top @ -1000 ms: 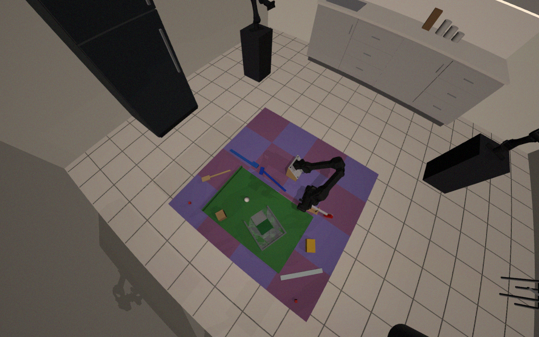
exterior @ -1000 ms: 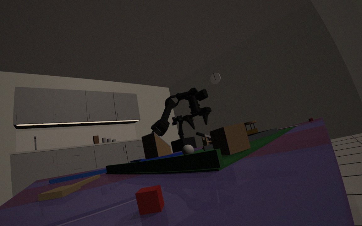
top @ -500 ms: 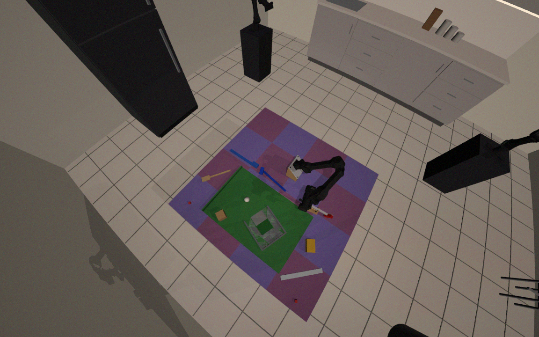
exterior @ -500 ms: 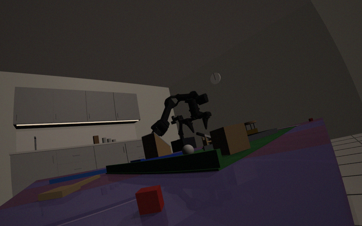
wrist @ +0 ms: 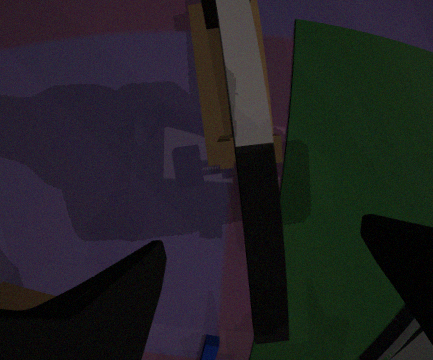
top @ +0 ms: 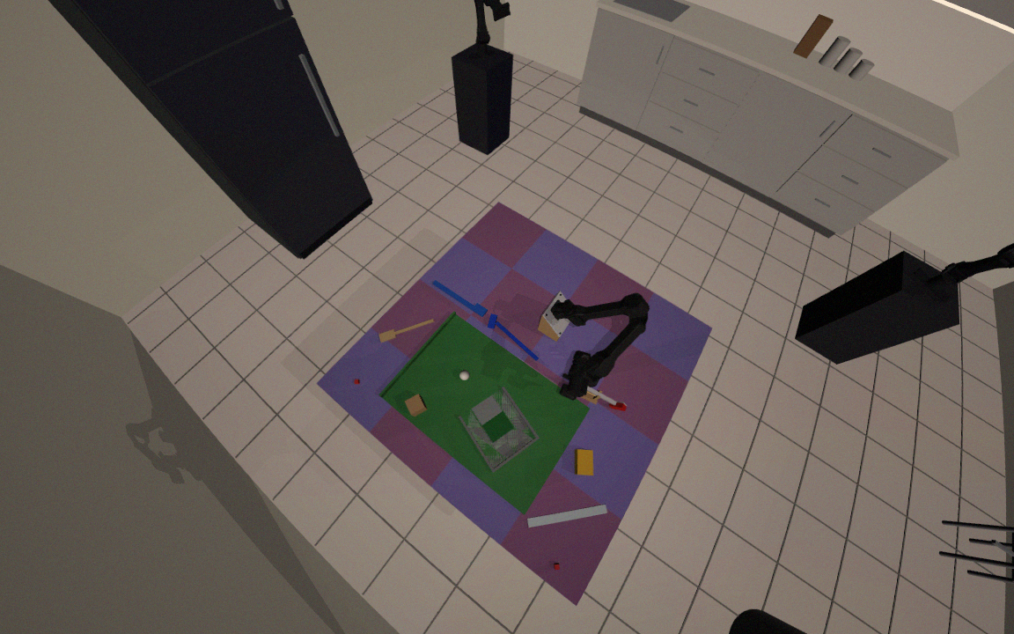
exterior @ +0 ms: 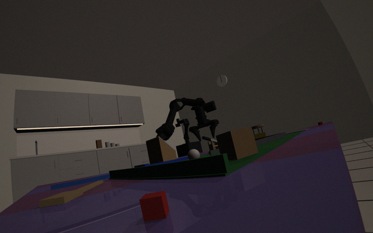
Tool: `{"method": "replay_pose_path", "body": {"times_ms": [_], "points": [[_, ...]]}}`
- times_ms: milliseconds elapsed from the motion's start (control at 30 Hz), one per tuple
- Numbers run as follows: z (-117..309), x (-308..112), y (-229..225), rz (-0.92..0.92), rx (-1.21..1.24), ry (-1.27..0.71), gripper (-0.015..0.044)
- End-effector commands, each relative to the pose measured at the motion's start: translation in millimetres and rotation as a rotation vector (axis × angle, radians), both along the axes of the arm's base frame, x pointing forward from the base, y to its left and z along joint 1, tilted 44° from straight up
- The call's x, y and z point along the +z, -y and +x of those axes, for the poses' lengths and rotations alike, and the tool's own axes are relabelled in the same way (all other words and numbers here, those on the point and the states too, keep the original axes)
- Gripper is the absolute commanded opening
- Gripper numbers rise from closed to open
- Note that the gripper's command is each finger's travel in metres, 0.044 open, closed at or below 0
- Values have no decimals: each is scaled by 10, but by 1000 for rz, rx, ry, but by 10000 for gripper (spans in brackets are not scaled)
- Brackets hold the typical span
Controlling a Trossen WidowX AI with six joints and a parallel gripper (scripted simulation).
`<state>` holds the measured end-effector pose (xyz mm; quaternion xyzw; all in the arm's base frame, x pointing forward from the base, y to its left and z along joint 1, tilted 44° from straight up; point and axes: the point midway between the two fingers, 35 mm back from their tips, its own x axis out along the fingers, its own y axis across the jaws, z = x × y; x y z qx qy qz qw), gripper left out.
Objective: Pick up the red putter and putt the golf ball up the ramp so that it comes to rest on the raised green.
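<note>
The red putter lies on a wooden rest by the green mat's corner. In the top view its red head points away from the mat; the wrist view shows its white shaft and black grip. My gripper is open and empty, pointing down above the grip, with one finger on each side of it in the wrist view. The white golf ball rests on the green mat. The grey ramp leads to the raised green, walled in grey.
A wooden block stands on the mat. Around it lie a blue putter, a blue bar, a tan paddle, a yellow block, a white bar and a red cube.
</note>
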<state>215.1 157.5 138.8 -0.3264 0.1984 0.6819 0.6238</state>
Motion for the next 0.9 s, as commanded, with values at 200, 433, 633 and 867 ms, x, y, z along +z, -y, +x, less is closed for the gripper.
{"method": "replay_pose_path", "body": {"times_ms": [200, 433, 633, 867], "points": [[-11, -105, -66, -6, -2, -8, 440], [-13, -184, -145, -5, -2, -8, 440], [-16, -212, -172, -5, -2, -8, 440], [-5, -174, -175, 2, 1, 1, 361]]}}
